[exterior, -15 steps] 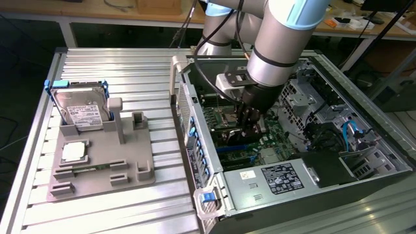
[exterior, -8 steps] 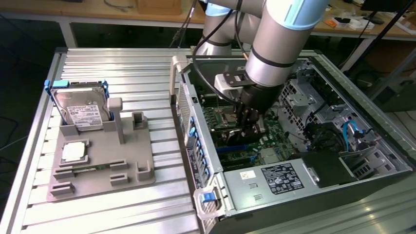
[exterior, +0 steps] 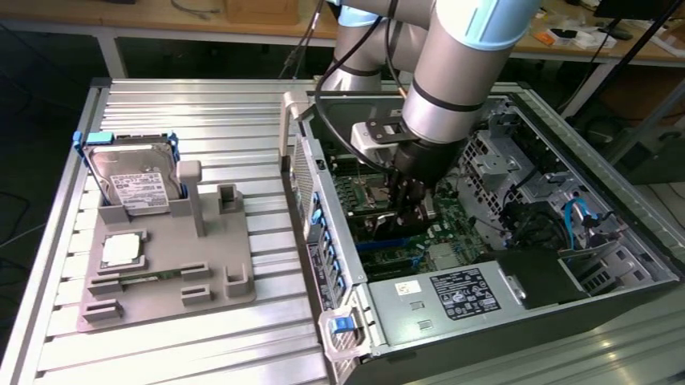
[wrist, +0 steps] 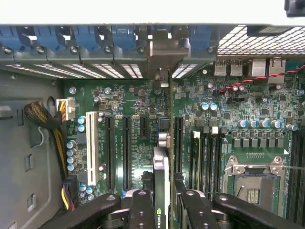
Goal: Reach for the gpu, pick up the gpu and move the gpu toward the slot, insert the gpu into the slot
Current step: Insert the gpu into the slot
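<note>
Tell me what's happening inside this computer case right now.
A robot arm's gripper is down inside the open computer case, closed on the gpu. The card stands on edge over the green motherboard, bracket toward the rear wall. Whether it is seated in the slot I cannot tell.

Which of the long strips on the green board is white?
The white strip, outermost in the row, right beside the yellow and black cable bundle; the other strips next to it are black.
</note>
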